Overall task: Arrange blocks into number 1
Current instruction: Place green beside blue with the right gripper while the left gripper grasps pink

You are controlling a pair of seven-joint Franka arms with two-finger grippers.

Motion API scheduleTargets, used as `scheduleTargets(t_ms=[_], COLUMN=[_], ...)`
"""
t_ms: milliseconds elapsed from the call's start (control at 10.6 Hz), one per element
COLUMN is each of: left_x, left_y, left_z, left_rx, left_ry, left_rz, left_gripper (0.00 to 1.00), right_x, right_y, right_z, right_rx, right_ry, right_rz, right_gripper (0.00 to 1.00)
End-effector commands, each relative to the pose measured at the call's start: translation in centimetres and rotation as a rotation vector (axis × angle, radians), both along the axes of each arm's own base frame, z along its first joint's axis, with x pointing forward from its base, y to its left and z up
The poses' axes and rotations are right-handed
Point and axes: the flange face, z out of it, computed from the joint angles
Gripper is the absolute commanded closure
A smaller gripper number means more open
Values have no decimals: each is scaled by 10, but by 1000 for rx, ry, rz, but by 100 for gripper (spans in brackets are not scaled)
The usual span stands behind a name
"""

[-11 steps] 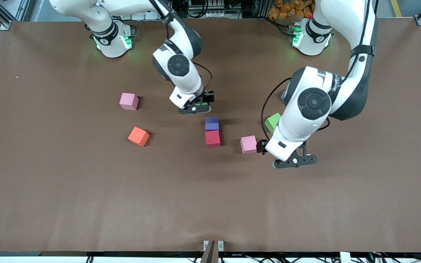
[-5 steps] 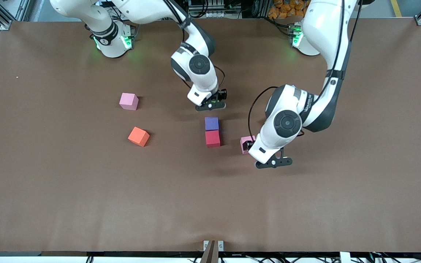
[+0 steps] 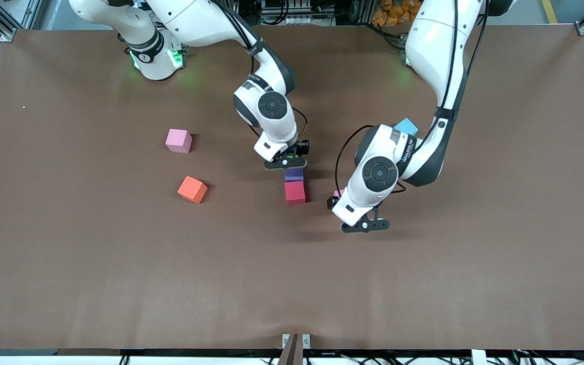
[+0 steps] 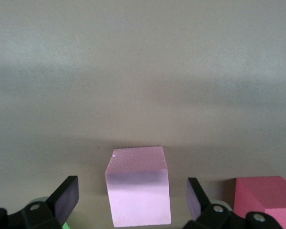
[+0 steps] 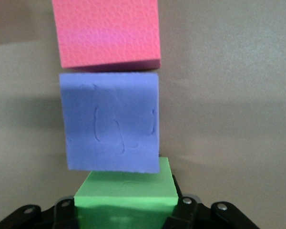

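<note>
Seven foam blocks are showing across the views. In the front view, the red block [image 3: 295,192] and the purple block [image 3: 294,174] are sitting touching in a short column mid-table; an orange block [image 3: 192,189] and a pink block [image 3: 178,140] are lying well apart toward the right arm's end, and a light blue block [image 3: 406,126] is peeking out by the left arm. The right gripper [image 3: 286,161] is hanging over the purple block; the left gripper [image 3: 340,202] is hovering low over a second pink block [image 3: 338,193].

In the left wrist view, that pink block [image 4: 138,186] is sitting between the spread fingers [image 4: 66,195], which are not touching it. It is looking light, soft and matte, so a gentle squeeze on two flat, parallel sides should be holding it.

In the right wrist view, the fingers [image 5: 183,206] are clamping a green block [image 5: 125,193] by its sides, just beside the purple block [image 5: 110,120], with red [image 5: 107,32] next in line.
</note>
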Motion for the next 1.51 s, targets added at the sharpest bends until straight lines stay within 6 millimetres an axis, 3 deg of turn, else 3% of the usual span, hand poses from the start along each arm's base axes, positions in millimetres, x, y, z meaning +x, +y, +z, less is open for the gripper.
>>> scheduleTargets(t_ms=[0, 377, 472, 566, 755, 849, 943, 1038, 1132, 1226, 1415], left_x=[-12, -17, -17, -19, -20, -20, -21, -25, -28, -34, -57], left_y=[2, -1, 1, -3, -4, -5, -6, -14, -21, -33, -49], left_z=[-17, -31, -39, -41, -41, -41, -40, -35, -21, 0, 40], left_rx=[-17, -26, -22, -27, -29, -29, -31, -44, -57, -79, -75], left_ry=[3, -15, -15, -17, -16, -16, -17, -16, -24, -30, 6], left_rz=[14, 12, 13, 9, -1, -5, -9, -19, -19, -15, -7], left_gripper=[0, 0, 0, 0, 0, 12, 34, 70, 100, 100, 100], right_x=[12, 16, 16, 14, 14, 18, 20, 26, 36, 49, 86], right_y=[6, 8, 10, 12, 13, 11, 10, 2, -13, -32, -97], right_z=[-4, -5, -5, -4, 8, 22, 44, 68, 98, 130, 159], right_rx=[8, 12, 15, 13, 21, 30, 46, 52, 47, 44, 26], right_ry=[-23, -25, -26, -30, -36, -43, -56, -60, -56, -56, -50], right_rz=[-16, -24, -28, -20, -23, -45, -68, -91, -114, -132, -164], right_gripper=[100, 100, 76, 1, 0, 0, 0, 0, 0, 0, 0])
